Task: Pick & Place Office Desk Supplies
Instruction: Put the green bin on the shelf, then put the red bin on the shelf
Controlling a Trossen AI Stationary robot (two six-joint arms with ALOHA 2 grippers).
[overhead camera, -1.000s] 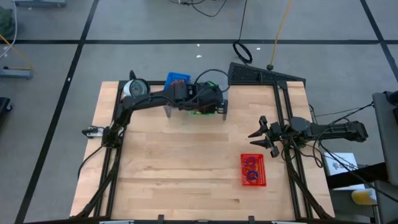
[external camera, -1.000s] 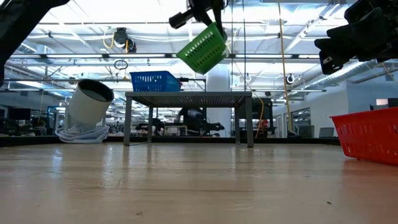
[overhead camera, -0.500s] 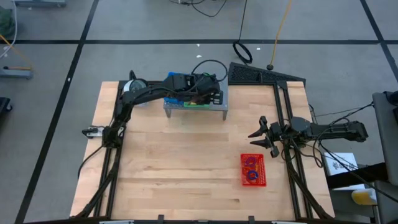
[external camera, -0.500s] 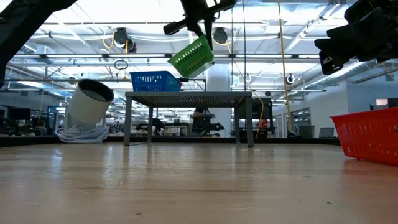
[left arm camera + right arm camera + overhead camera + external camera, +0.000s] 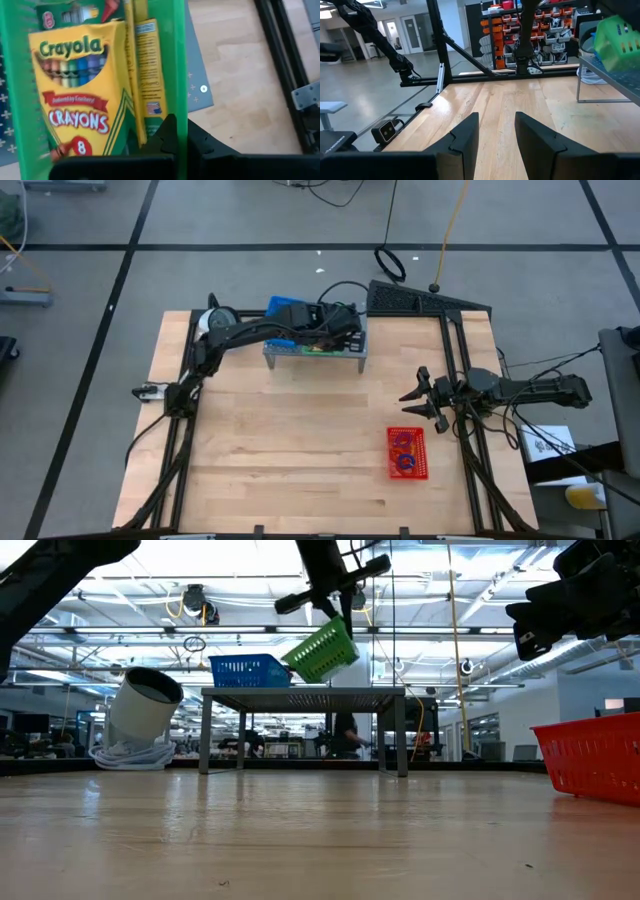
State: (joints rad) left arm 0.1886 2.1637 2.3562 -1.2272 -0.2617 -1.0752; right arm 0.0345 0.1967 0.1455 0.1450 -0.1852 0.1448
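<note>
A green basket (image 5: 322, 650) holding yellow crayon boxes (image 5: 80, 95) hangs tilted just above the grey perforated shelf (image 5: 305, 694) at the table's far side. My left gripper (image 5: 175, 137) is shut on it and shows over the shelf in the high view (image 5: 335, 332). My right gripper (image 5: 412, 402) stands open at the table's right edge with nothing between its fingers (image 5: 495, 131). A red basket (image 5: 407, 453) with rubber-band loops rests on the table near it. My left gripper pinches the green basket's long side wall (image 5: 180, 107) at its upper rim, one finger (image 5: 160, 140) inside the basket and one outside. The fingers slant down from above. The basket hangs tilted below them, clear of the shelf top, with the crayon boxes inside.
A blue basket (image 5: 248, 670) sits on the shelf's left part. A round white-grey object (image 5: 145, 710) stands tipped at the table's far left corner. Bare wooden tabletop (image 5: 290, 440) spreads between the shelf and the near edge.
My left gripper has carried the green basket toward the table's far edge and down, from in front of the shelf to over it. The basket stays tilted and clear of the shelf.
</note>
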